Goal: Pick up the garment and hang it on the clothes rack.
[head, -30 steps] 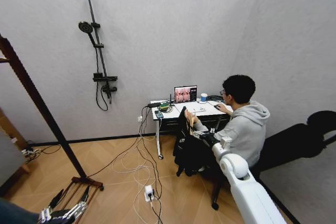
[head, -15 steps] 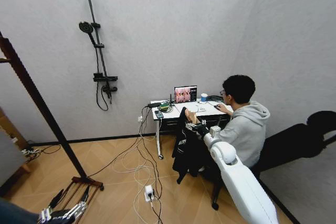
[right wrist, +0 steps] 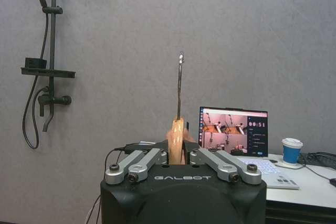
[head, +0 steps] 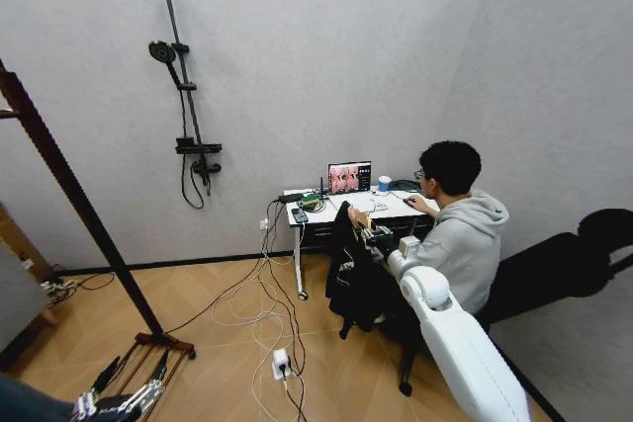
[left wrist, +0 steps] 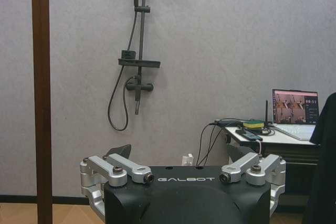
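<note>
Your garment [head: 348, 274] is a short black top hanging limp from a pale wooden hanger [head: 358, 220]. It sits out in front of you, right of centre, held up off the floor by the seated person's hand. In the right wrist view the jaws are just closing on the hanger [right wrist: 177, 141], and its metal hook [right wrist: 179, 85] stands straight up between them. You can't make out the print on the garment from here.

The left gripper [head: 117, 406] points level at your left, well clear of the floor. Its fingers [left wrist: 128, 168] are spread wide with nothing between them.

The rack [head: 69, 190] is well to your left. One dark reddish-brown upright slants across the head view, and its foot rests on the floor beyond the left gripper.

Just behind the garment stands a white desk [head: 326, 212] carrying a laptop [head: 349, 178], a cup [head: 384, 184] and a tangle of leads. A person in a grey hoodie [head: 457, 234] sits at it, right beside the right arm. Cables [head: 259, 308] trail over the floor to a power strip [head: 281, 362] between you and the desk.

The floor is light wood herringbone. The walls are pale grey, and a black shower fitting [head: 183, 96] is mounted on the back one.
</note>
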You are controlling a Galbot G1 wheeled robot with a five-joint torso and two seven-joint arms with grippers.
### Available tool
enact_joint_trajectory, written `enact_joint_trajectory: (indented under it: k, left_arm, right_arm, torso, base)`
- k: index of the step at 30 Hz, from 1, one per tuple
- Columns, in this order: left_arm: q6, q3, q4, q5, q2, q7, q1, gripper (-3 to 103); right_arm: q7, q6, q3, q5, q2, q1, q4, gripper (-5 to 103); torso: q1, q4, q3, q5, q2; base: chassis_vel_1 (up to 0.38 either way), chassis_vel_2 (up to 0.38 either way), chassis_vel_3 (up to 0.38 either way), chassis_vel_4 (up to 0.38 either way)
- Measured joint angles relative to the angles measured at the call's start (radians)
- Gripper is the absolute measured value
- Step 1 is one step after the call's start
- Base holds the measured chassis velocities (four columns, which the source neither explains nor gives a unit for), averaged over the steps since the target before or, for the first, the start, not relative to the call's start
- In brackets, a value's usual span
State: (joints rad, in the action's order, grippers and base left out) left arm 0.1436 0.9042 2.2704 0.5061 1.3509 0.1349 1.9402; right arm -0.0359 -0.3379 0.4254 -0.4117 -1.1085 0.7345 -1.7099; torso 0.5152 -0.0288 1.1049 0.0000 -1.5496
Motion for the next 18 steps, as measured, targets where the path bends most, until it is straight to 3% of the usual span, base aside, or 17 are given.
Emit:
enact_joint_trajectory:
  k: [2, 18]
  left_arm:
    - [0.0, 0.0, 0.0, 0.0, 0.0, 0.0, 0.0, 100]
    - [0.0, 0.0, 0.0, 0.0, 0.0, 0.0, 0.0, 100]
  right_arm:
    - [0.001, 0.001, 0.004, -0.006, 0.004, 0.007, -0.005, 9]
    - [0.0, 0.016, 0.042, -0.013, 0.024, 0.173, -0.201, 9]
  torso:
    - [0.0, 0.0, 0.0, 0.0001, 0.0]
    - [0.0, 0.0, 0.0, 0.0, 0.0]
  base:
    - [0.0, 0.0, 0.0, 0.0]
    - [0.011, 0.01, 0.011, 0.014]
